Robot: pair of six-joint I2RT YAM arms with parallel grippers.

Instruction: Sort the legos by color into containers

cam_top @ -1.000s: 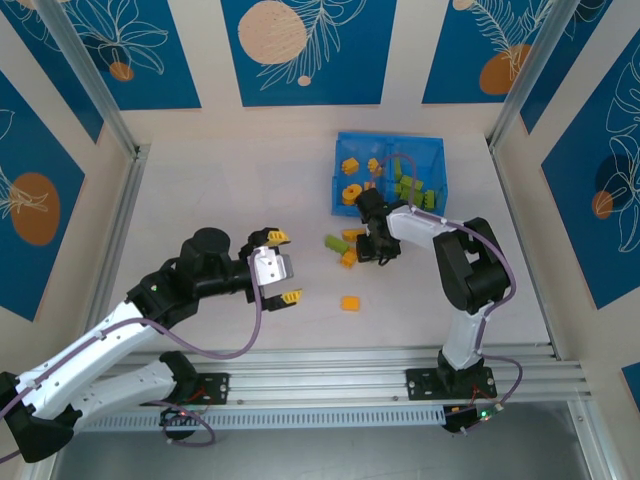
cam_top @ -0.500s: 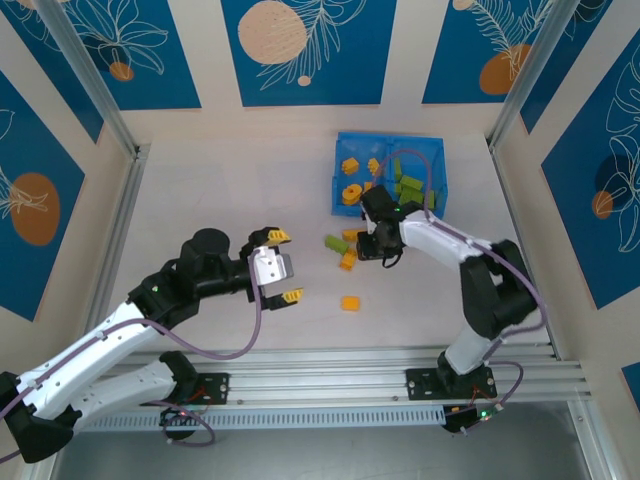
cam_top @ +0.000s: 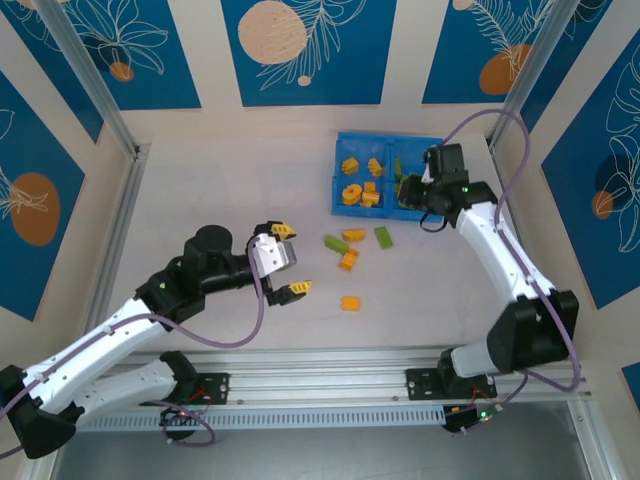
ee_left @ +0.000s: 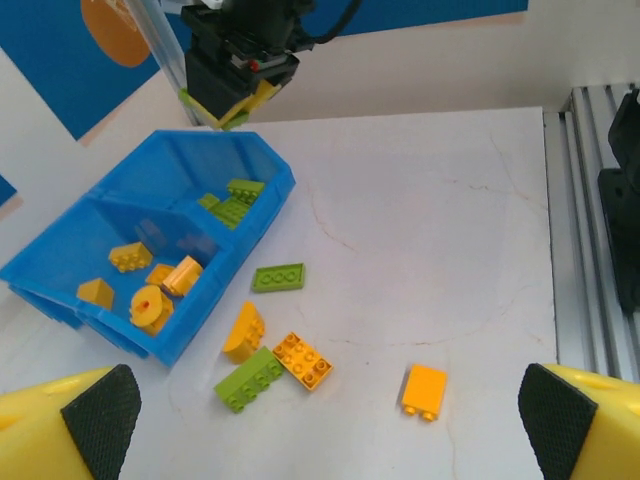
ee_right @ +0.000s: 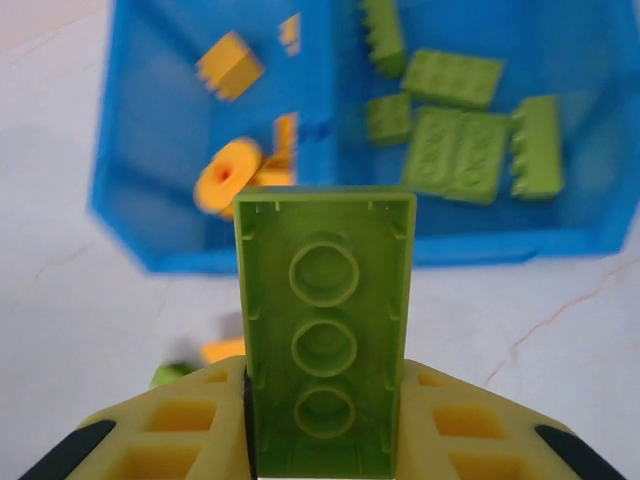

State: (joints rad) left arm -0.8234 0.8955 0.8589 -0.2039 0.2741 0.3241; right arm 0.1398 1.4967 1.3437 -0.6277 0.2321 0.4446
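I have the right gripper [ee_right: 325, 425] clenched on a lime green brick [ee_right: 325, 300], its hollow underside facing the wrist camera. Beyond the fingertips sits the blue tray [ee_right: 520, 245]: green bricks [ee_right: 460, 140] lie in the compartment ahead and right, orange bricks [ee_right: 228, 175] ahead and left. The left gripper [ee_left: 325, 420] is released, fingers spread wide. Five loose bricks [ee_left: 303, 360] lie on the table [ee_left: 430, 230] just ahead of it.

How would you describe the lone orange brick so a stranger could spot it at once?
Find the blue tray at the far side of the table; loose bricks cluster just in front of it. Closer to the near edge lies one orange brick, farthest from the tray and apart from the rest.
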